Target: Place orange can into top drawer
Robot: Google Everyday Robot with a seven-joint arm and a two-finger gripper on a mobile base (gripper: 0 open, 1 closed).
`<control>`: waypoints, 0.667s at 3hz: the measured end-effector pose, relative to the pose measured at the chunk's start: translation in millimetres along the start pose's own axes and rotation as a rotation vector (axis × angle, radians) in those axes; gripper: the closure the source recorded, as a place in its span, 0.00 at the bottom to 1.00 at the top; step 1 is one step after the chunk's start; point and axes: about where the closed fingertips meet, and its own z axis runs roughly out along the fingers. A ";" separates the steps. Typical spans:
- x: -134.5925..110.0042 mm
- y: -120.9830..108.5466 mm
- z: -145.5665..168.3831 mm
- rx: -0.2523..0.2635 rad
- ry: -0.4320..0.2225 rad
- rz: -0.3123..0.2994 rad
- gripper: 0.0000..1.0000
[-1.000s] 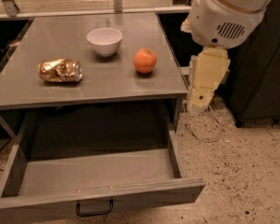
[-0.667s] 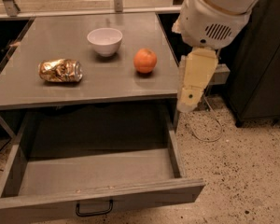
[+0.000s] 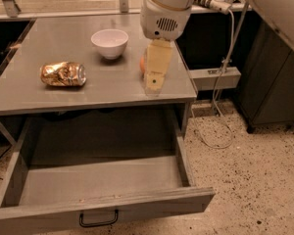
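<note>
The orange can [image 3: 62, 74], dented and shiny, lies on its side on the left part of the grey counter top [image 3: 103, 87]. The top drawer [image 3: 103, 180] is pulled wide open below the counter, and its black handle [image 3: 98, 220] shows on the front panel. Nothing lies in the drawer. My gripper [image 3: 154, 80] hangs from the white arm over the counter's right part, well to the right of the can and apart from it. It holds nothing that I can see.
A white bowl [image 3: 109, 42] stands at the back of the counter. A round orange fruit [image 3: 142, 63] is mostly hidden behind the gripper. A cable [image 3: 220, 106] hangs to the speckled floor on the right, beside dark cabinets [image 3: 274, 82].
The arm and gripper have moved left from beside the counter's right edge to over the counter, now covering most of the orange fruit. The can and drawer have not moved.
</note>
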 end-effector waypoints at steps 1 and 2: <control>-6.8 0.6 3.2 0.013 0.009 -0.006 0.00; -26.4 -16.1 16.0 0.018 -0.005 -0.008 0.00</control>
